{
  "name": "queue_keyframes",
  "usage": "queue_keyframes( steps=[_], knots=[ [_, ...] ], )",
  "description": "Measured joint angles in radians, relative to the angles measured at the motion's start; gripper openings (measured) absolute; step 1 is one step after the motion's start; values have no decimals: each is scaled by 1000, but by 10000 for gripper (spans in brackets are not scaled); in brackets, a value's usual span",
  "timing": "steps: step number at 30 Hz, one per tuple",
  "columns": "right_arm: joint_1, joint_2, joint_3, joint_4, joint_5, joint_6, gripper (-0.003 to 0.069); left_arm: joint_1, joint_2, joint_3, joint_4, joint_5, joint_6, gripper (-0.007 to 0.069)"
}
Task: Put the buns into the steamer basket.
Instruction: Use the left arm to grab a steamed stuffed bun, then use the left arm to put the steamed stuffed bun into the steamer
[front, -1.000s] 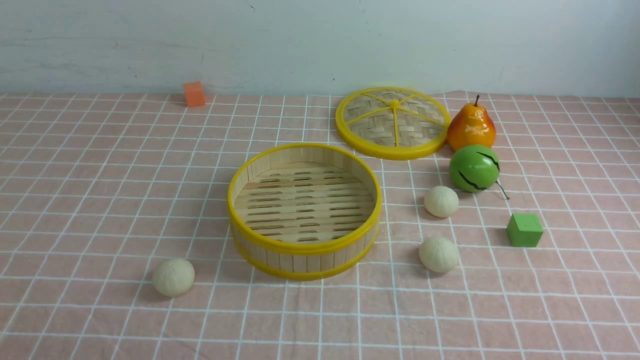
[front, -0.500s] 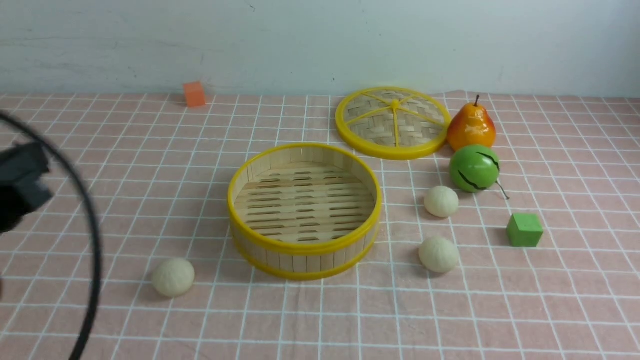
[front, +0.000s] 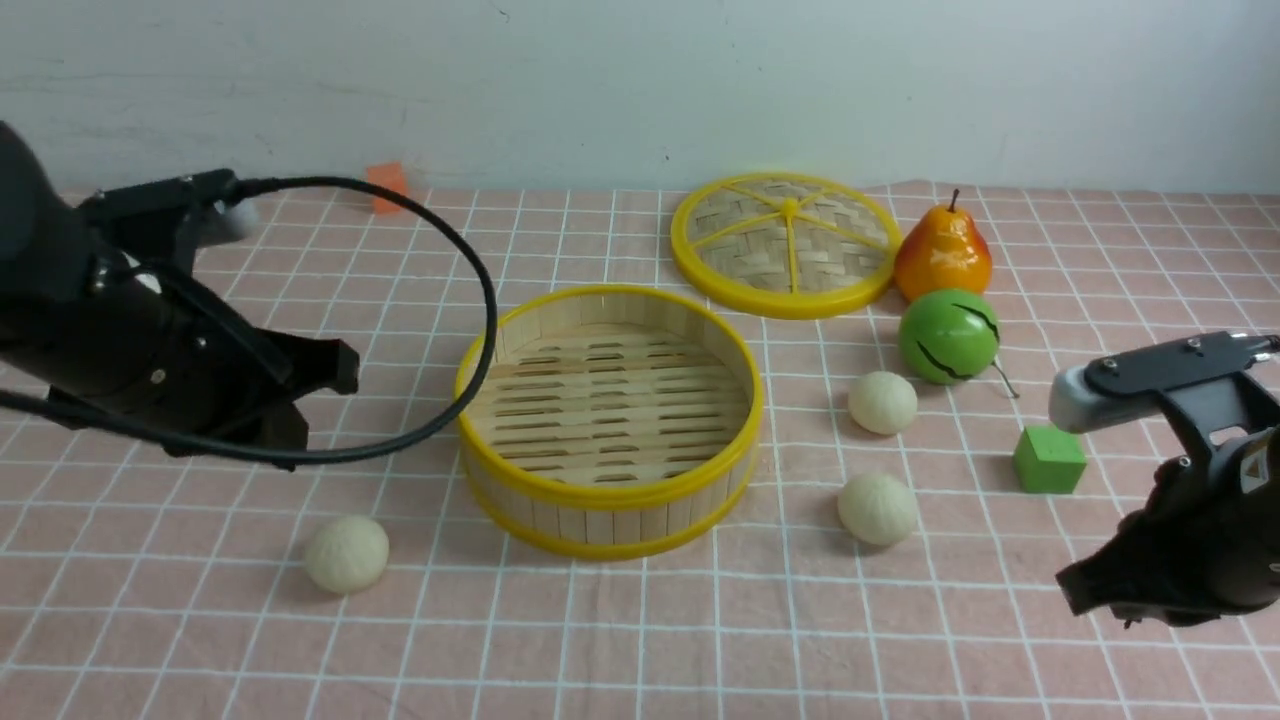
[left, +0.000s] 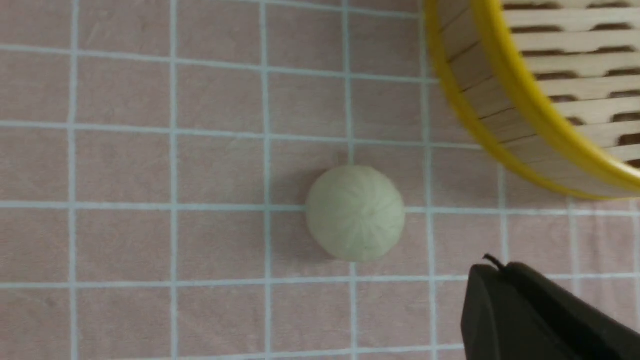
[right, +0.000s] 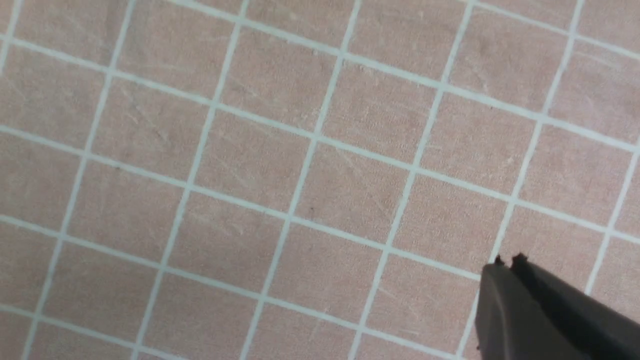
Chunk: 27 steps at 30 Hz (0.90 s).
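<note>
Three cream-white buns lie on the pink checked cloth: one at the front left (front: 347, 553) and two to the right of the steamer basket (front: 882, 402) (front: 877, 509). The steamer basket (front: 608, 492) stands in the middle with nothing inside it. My left gripper (front: 330, 372) hovers left of the basket, behind the front-left bun. In the left wrist view its jaws (left: 492, 267) are pressed together, near that bun (left: 355, 213) and the basket wall (left: 505, 100). My right gripper (front: 1078, 590) hovers at the front right, shut and empty (right: 505, 264), over bare cloth.
The flat woven lid (front: 780, 303) lies behind the basket on the right. An orange pear (front: 942, 255) and a green striped ball (front: 948, 337) sit beside it. A green cube (front: 1048, 460) is near my right arm. An orange cube (front: 388, 180) is at the far left back.
Both arms have come into the front view: the left one swung in from the left edge to beside the basket, the right one appeared at the front right. The buns and basket have not moved.
</note>
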Motion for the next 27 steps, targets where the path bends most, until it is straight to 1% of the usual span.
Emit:
queue_keyframes(
  steps=[3, 4, 5, 6, 7, 9, 12, 13, 14, 15, 16, 17, 18, 20, 21, 22, 24, 27],
  knots=[
    [-5, 0, -3, -3, -8, -8, 6, -46, 83, -33, 93, 3, -39, 66],
    [-5, 0, -3, -5, -11, -8, 6, -54, 88, -35, 106, 1, -41, 79],
    [-6, 1, -4, -13, -22, -8, 8, -84, 131, -44, 163, -15, -70, 139],
    [-6, 1, -4, -14, -23, -8, 8, -90, 136, -43, 175, -16, -74, 156],
    [-6, 2, -4, -15, -26, -8, 11, -107, 177, -48, 219, -30, -115, 225],
    [-6, 2, -4, -15, -26, -8, 13, -111, 216, -48, 272, -39, -165, 304],
    [-6, 3, -4, -15, -26, -8, 15, -111, 265, -48, 330, -53, -251, 359],
    [-6, 3, -4, -15, -26, -8, 16, -111, 279, -48, 347, -61, -273, 362],
    [-6, 3, -4, -15, -26, -8, 17, -111, 281, -48, 353, -62, -276, 360],
    [-6, 3, -4, -15, -27, -8, 19, -111, 297, -48, 358, -73, -293, 341],
    [-6, 3, -4, -15, -27, -8, 20, -111, 305, -48, 359, -79, -298, 318],
    [-6, 4, -4, -13, -27, -8, 22, -111, 313, -48, 352, -82, -303, 268],
    [-6, 5, -4, -13, -27, -8, 22, -111, 314, -48, 350, -82, -302, 247],
    [-6, 6, -4, -6, -28, -8, 22, -111, 313, -49, 325, -82, -296, 116],
    [-6, 6, -4, -1, -28, -8, 23, -111, 308, -59, 309, -76, -280, 33],
    [-6, 6, -4, 0, -29, -8, 22, -111, 301, -70, 293, -72, -262, -1],
    [-6, 6, -4, 0, -31, -8, 25, -111, 287, -87, 270, -64, -239, -14],
    [-6, 6, -4, 1, -41, -8, 31, -116, 230, -193, 191, -54, -165, -14]
  ],
)
